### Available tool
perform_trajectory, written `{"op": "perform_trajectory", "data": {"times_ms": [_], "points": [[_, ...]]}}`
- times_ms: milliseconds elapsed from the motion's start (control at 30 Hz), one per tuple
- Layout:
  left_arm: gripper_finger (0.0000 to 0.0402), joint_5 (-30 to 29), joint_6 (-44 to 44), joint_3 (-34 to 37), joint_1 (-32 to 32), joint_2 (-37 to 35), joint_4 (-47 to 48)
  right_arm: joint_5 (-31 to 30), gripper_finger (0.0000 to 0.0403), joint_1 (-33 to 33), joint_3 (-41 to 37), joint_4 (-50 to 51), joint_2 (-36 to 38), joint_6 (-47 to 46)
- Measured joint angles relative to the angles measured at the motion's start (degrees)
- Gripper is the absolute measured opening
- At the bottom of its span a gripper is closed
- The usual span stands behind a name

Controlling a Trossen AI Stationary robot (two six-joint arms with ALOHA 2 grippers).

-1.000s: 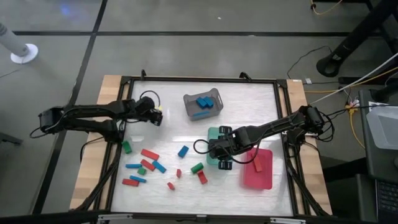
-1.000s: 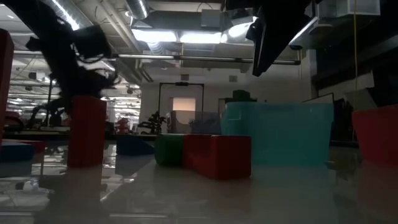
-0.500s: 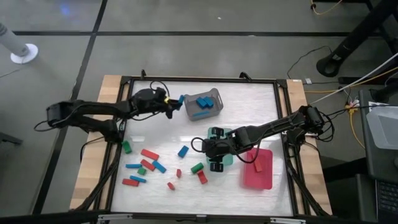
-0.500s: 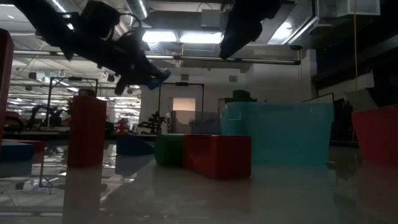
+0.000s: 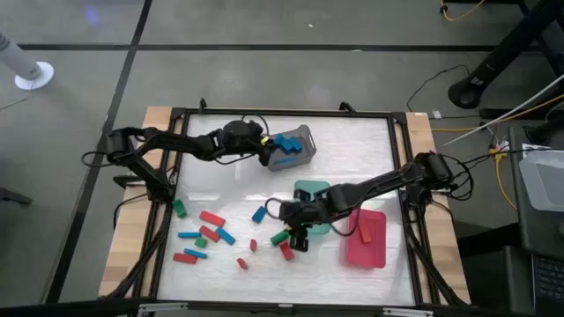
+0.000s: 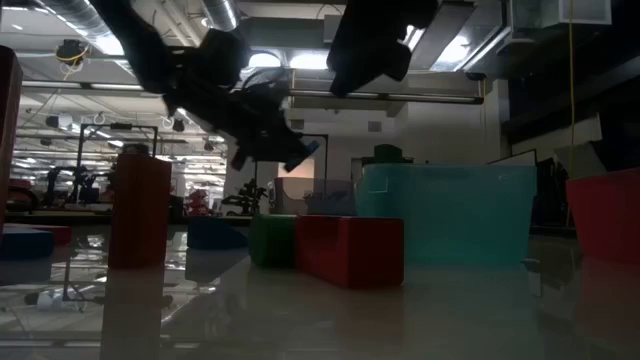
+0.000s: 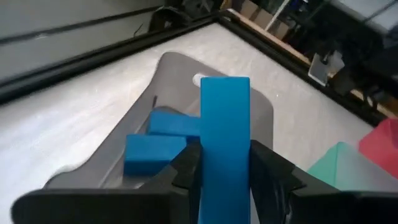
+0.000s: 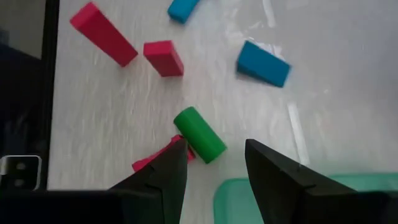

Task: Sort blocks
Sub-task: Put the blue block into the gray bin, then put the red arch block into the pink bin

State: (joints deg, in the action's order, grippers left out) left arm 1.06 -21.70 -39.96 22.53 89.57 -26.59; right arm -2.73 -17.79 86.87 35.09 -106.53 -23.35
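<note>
My left gripper (image 7: 225, 177) is shut on a blue bar (image 7: 224, 118) and hangs over the left rim of the grey basket (image 5: 300, 151), which holds blue blocks (image 7: 155, 152). In the low view the left gripper (image 6: 290, 152) shows well above the table. My right gripper (image 8: 214, 171) stands open above the table, next to the green tray (image 5: 308, 188). A green block (image 8: 199, 134) lies just ahead of its fingertips, leaning on a red block (image 8: 160, 160). Red, blue and green blocks (image 5: 211, 233) lie scattered at the near left. My left gripper pinches the blue bar by its two long sides (image 7: 225, 163) between its two fingers. The fingers come from the table's left, slanting a little downward, and lie along the bar. The bar sticks out past the fingertips, lifted clear above the basket.
A red tray (image 5: 374, 251) with a red block (image 5: 364, 233) in it lies at the near right, beside the green tray. A lone blue block (image 5: 259, 214) and a green one (image 5: 179, 209) lie apart from the rest. A black frame (image 5: 282, 113) borders the table.
My left gripper has carried the blue bar from the table's left side toward the right, up to the basket, tipping from pointing down to nearly level. My right gripper has moved from over the green tray toward the near left, to the green block.
</note>
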Motion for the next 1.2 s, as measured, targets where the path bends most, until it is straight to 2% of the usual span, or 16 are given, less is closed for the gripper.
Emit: {"op": "perform_trajectory", "data": {"times_ms": [100,267,567,767,1067,1200], "points": [[0.0095,0.06,5.27,-1.55,-0.52,1.85,0.26,0.34,0.0163,-1.12,0.0,-1.4,-2.41,2.71],[0.013,0.06,13.4,-1.93,-0.95,3.78,0.53,0.36,0.0163,-2.88,-0.07,-5.38,-6.43,7.42],[0.0181,0.01,14.69,-1.97,-1.13,4.07,0.59,-0.66,0.0163,-3.21,-0.07,-9.0,-9.97,10.77],[0.0187,0.2,14.69,-1.97,-1.19,3.35,1.19,-2.22,0.0163,-3.39,0.04,-9.44,-10.17,12.74],[0.0184,0.26,17.98,-1.97,-1.19,-2.94,4.78,-1.83,0.0163,-7.26,3.72,-7.75,-10.2,4.8],[0.0184,0.26,19.52,-1.97,-1.19,-7.35,9.28,-3.52,0.0163,-9.51,5.91,-5.56,-10.2,-2.28]]}}
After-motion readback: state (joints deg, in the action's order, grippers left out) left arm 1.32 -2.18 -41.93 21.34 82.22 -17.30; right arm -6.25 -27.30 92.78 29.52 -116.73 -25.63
